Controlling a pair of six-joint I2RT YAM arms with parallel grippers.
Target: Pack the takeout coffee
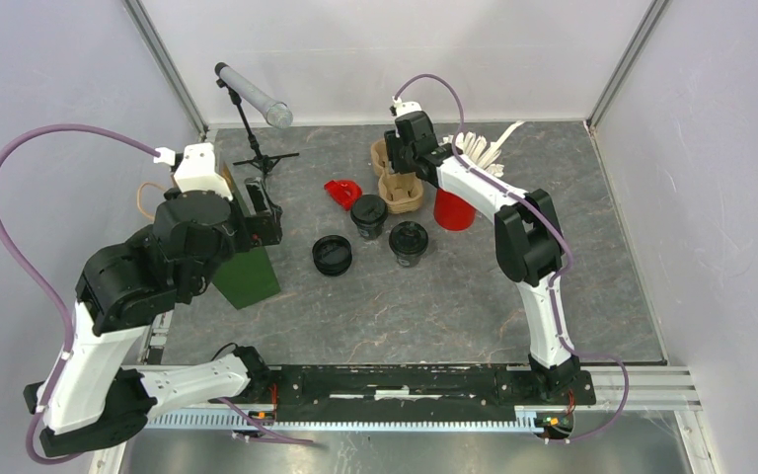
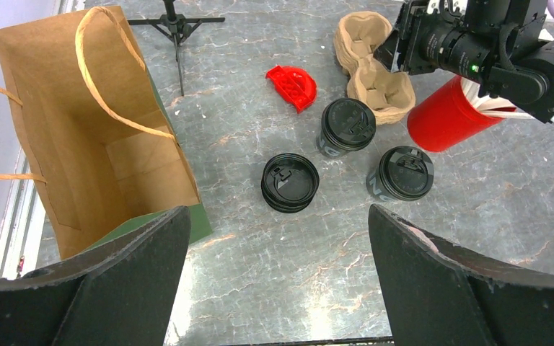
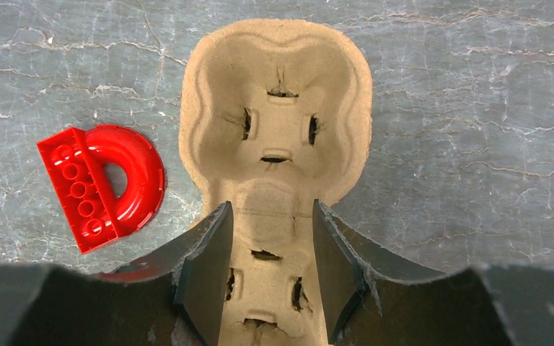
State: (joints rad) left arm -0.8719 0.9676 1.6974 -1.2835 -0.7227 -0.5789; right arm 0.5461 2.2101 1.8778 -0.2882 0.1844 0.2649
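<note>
Two black-lidded coffee cups and a stack of black lids stand mid-table. The left wrist view shows them too (image 2: 348,124), (image 2: 405,173), (image 2: 289,182). A brown pulp cup carrier (image 3: 274,94) lies on the table behind them (image 1: 402,193). My right gripper (image 3: 270,216) is down on it, its fingers part open at the narrow waist between the two pockets. An open brown paper bag (image 2: 101,144) stands at the left. My left gripper (image 2: 278,238) is wide open and empty, held above the table beside the bag.
A red cup (image 1: 452,210) holding white utensils stands right of the carrier. A red toy piece (image 3: 101,184) lies left of it. A grey tube with a clear end on a black stand (image 1: 254,99) is at the back left. White walls enclose the table.
</note>
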